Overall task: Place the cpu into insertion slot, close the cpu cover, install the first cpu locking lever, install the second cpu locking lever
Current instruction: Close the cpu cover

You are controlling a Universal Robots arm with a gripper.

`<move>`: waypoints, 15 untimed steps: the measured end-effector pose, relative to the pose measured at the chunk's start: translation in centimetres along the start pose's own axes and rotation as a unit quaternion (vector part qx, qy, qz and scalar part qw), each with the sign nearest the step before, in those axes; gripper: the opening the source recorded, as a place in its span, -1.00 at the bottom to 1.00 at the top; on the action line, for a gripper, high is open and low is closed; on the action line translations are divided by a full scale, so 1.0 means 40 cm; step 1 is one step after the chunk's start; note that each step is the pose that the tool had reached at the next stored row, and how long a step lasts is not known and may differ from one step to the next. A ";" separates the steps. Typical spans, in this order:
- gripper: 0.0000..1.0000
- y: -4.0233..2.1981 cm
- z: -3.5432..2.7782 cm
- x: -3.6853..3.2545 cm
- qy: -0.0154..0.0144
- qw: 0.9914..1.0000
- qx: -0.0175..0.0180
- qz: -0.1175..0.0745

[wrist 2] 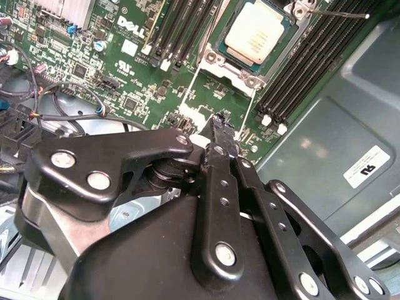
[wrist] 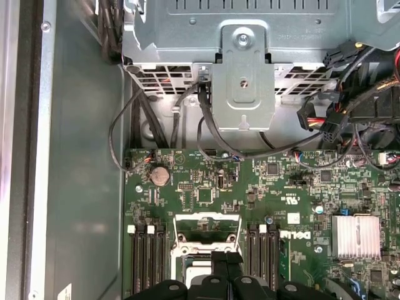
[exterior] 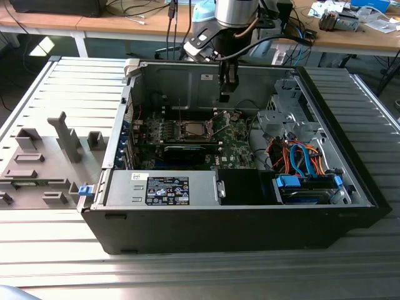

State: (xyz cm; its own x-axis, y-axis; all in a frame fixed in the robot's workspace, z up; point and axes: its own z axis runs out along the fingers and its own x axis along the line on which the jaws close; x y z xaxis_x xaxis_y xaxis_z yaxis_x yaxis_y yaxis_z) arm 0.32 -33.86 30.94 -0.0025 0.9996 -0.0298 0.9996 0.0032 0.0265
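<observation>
A long wooden desk (exterior: 94, 22) runs along the far side of the room in the exterior view, standing on a white leg (exterior: 80, 44). Loose dark cables (exterior: 144, 9) lie on its top, and small items (exterior: 337, 19) lie toward the exterior view's right. Below the desk, a bright patch of light (exterior: 42, 47) falls on the dark floor. In front, a grey ribbed metal table (exterior: 62, 275) takes up the near part, and its ribs shine softly. On it, at the exterior view's left, stand grey plastic holders (exterior: 37, 162).
</observation>
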 end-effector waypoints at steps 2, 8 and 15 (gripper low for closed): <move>-0.79 0.002 0.000 0.000 0.000 1.000 0.000 0.000; -0.79 0.011 0.001 0.000 0.000 1.000 0.000 0.000; -0.79 0.019 0.003 0.000 0.000 1.000 0.000 0.000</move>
State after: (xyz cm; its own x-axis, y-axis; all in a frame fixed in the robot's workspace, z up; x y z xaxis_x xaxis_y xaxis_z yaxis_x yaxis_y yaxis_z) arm 1.10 -33.86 30.85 -0.0025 0.9996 -0.0299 0.9996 0.0033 0.0265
